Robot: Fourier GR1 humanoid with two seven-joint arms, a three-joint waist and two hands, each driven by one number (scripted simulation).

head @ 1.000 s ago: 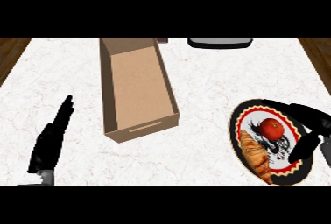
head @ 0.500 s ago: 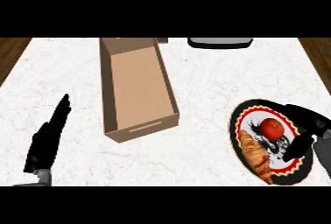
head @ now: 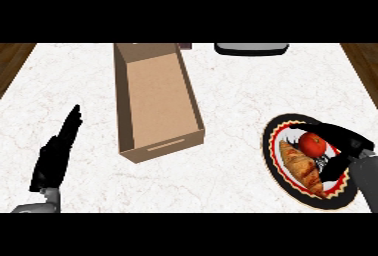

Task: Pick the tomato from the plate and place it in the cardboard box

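Now the right hand [head: 341, 150] curls round the tomato [head: 313, 144] on the plate [head: 275, 150]: the grab step. Left of the plate, the left hand [head: 55, 155] rests open. Next, lift it to the cardboard box [head: 156, 100] farther left.

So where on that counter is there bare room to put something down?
Bare counter lies between the cardboard box and the plate, and also between the box and the left hand. The box interior is bare too. The plate is crowded: tomato, croissant and the right hand around them.
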